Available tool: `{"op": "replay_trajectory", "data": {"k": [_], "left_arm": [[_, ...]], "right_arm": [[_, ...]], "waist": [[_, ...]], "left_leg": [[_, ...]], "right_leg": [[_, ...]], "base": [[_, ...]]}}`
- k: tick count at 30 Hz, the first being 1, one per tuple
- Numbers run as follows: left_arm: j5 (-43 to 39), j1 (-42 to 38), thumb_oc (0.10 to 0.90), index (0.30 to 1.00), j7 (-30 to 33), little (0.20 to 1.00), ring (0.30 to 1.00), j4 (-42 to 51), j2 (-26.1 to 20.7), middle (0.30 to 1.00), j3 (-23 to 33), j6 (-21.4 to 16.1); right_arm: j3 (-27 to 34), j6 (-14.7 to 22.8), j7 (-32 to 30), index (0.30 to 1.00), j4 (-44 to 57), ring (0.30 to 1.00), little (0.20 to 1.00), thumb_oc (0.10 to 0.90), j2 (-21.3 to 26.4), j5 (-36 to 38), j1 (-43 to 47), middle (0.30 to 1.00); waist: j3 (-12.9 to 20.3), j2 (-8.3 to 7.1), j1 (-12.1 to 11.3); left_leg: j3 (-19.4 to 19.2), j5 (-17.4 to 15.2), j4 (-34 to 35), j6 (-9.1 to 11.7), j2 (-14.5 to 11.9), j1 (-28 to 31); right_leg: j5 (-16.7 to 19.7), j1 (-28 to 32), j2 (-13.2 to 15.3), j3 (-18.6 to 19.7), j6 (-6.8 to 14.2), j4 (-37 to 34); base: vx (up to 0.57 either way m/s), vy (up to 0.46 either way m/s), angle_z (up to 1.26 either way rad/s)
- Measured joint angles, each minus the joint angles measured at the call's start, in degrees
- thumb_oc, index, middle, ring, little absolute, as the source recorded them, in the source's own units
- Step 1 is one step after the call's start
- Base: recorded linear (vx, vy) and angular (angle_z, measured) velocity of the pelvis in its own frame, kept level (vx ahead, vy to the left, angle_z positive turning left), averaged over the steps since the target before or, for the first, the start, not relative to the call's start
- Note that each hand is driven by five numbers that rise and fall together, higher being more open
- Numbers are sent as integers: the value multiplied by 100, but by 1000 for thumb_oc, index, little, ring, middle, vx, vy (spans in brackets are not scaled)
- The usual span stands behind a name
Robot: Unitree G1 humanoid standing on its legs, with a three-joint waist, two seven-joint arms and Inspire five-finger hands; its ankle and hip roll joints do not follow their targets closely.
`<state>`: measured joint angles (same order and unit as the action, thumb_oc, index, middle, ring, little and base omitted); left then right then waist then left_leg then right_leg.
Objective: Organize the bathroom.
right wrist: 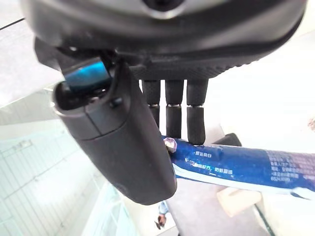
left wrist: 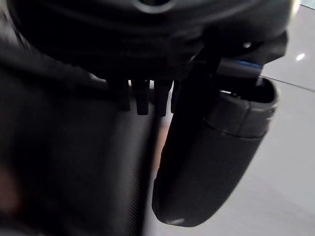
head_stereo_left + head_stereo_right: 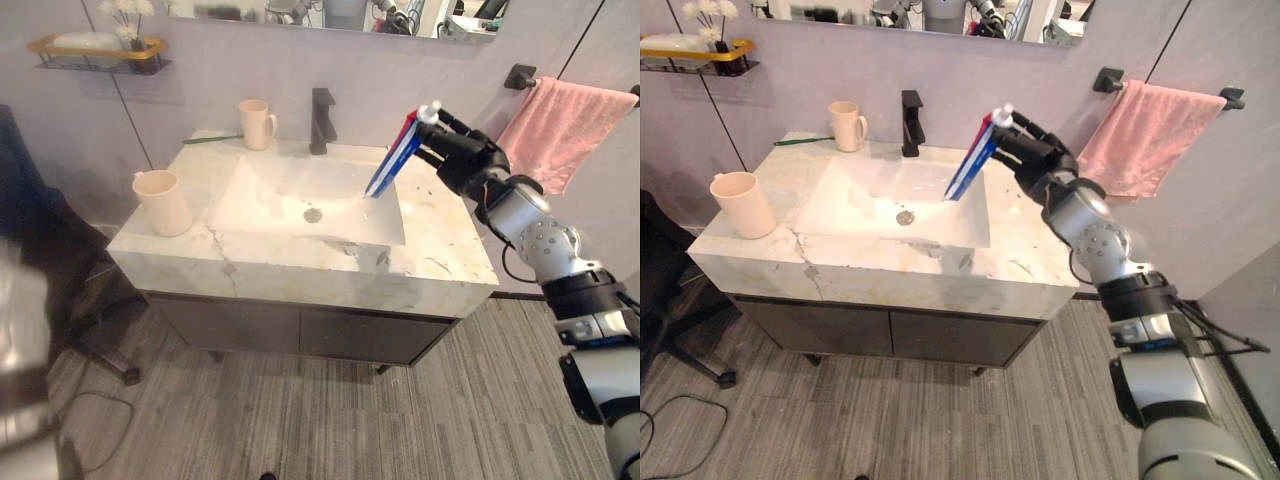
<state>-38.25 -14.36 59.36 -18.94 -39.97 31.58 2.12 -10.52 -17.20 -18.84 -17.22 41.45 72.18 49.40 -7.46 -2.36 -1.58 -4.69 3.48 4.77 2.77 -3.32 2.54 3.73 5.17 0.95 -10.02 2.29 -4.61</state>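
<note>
Toothpaste, a blue, red and white tube (image 3: 393, 160) with a white cap uppermost, hangs tilted in the air over the right part of the sink basin (image 3: 300, 195), its flat lower end pointing down toward the basin and not touching it. The right hand (image 3: 455, 150) holds it near the capped end, fingers (image 1: 173, 112) curled over one face of the tube and the thumb closed against the other, so the grip is a firm pinch. Small white print runs along the tube's blue face in the right wrist view, too fine to make out. A black faucet (image 3: 321, 121) stands at the back edge of the basin, and the drain (image 3: 313, 215) lies in the basin floor. Left of the basin, a pink cup (image 3: 164, 202) stands upright on the marble countertop (image 3: 440, 250) near the front; behind it, a second mug (image 3: 256, 124) stands left of the faucet, with a green toothbrush (image 3: 212, 139) lying flat beside it. Right of the basin, a pink towel (image 3: 565, 130) hangs from a wall bar. The left hand (image 2: 216, 147) appears close up in its own wrist view; I cannot tell whether its fingers are spread or closed.
</note>
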Motion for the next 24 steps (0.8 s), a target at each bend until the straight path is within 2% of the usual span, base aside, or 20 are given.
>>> {"op": "replay_trajectory", "data": {"k": [2,5,7,8,9,10,12,13,14,15,18,20,22,24], "left_arm": [[-98,244,800,900,-58,900,900,-1030,316,900,31,153],[-206,731,800,900,-660,900,900,-2867,504,900,-70,236],[-193,969,800,900,-962,900,900,-3392,636,900,-154,323],[-179,1086,800,900,-1299,900,900,-3764,723,900,-269,630],[-144,1195,800,900,-1665,900,900,-4123,753,900,-642,891],[-143,1248,800,900,-1879,900,900,-4280,790,900,-803,962],[69,1346,800,900,-2555,900,900,-4673,944,900,-1122,1381],[452,1323,800,900,-3128,900,900,-5082,1018,900,-1801,1473],[975,1297,800,900,-3687,900,900,-5352,1156,900,-2232,1668],[1328,1301,800,900,-3993,900,900,-5432,1259,900,-2441,1717],[3970,1396,800,900,-5649,900,900,-5453,1654,900,-4520,1813],[4589,1378,800,900,-6252,900,900,-5386,1764,900,-4848,1816],[4512,1349,800,900,-6385,900,900,-5372,1963,900,-4906,2021],[4311,1296,800,900,-6368,900,900,-5391,2111,900,-4851,2058]], "right_arm": [[2,-92,-89,300,8,300,300,400,185,9,-3,300],[-8,-176,-138,300,-3,300,300,400,363,39,185,300],[-15,-176,-153,300,-17,300,300,400,379,44,308,300],[-19,-176,-185,300,-18,300,300,400,381,53,415,300],[-139,-176,-235,300,-4,300,300,400,358,80,570,300],[-208,-176,-252,300,25,300,300,400,350,83,641,300],[-270,-177,-267,300,115,300,300,400,290,124,713,300],[-306,-177,-279,300,170,300,300,400,105,116,766,300],[-389,-190,-266,300,310,300,300,400,75,122,765,300],[-445,-198,-268,300,393,300,300,400,73,118,764,300],[-606,-212,-117,300,574,300,300,400,-114,125,765,300],[-711,-212,80,300,573,300,300,400,-214,103,758,300],[-726,-212,106,300,576,300,300,400,-595,6,734,300],[-850,-233,173,300,590,300,300,400,-615,5,706,300]], "waist": [[9,-41,-114],[37,-104,-151],[45,-117,-153],[48,-122,-179],[49,-123,-173],[49,-123,-162],[60,-137,-155],[86,-137,-107],[89,-138,-89],[89,-138,-81],[110,-136,42],[126,-143,95],[156,-92,307],[185,-32,383]], "left_leg": [[68,19,1,8,-3,-25],[100,30,0,16,-14,-30],[102,34,0,16,-13,-29],[111,46,0,20,-14,-31],[112,53,1,25,-15,-30],[109,57,1,27,-18,-31],[110,66,1,38,-13,-23],[58,61,1,44,-23,-6],[31,60,1,46,-26,-7],[17,62,0,46,-25,-7],[-100,70,0,45,-23,-4],[-201,63,0,51,-33,0],[-294,59,1,44,-35,11],[-304,59,1,40,-47,22]], "right_leg": [[0,8,-12,-72,0,1],[-10,10,-7,-93,15,0],[-11,11,-3,-96,16,0],[-11,13,-3,-102,16,0],[-11,12,-6,-103,17,1],[-11,8,-7,-97,17,0],[-11,-9,-17,-95,18,1],[-12,-16,-18,-64,19,1],[-5,-3,-19,-57,15,1],[7,-8,-20,-51,4,2],[38,-80,-26,42,-1,3],[71,-133,-39,118,-16,3],[91,-151,-34,187,-5,3],[107,-120,-29,214,-1,3]], "base": [[-69,24,13],[-70,21,7],[-47,7,2],[-58,7,3],[-52,7,1],[-46,14,0],[-37,17,-3],[-35,15,-12],[-42,13,-15],[-60,10,-8],[-54,21,-12],[-11,46,-32],[6,28,-23],[-10,12,-13]]}}
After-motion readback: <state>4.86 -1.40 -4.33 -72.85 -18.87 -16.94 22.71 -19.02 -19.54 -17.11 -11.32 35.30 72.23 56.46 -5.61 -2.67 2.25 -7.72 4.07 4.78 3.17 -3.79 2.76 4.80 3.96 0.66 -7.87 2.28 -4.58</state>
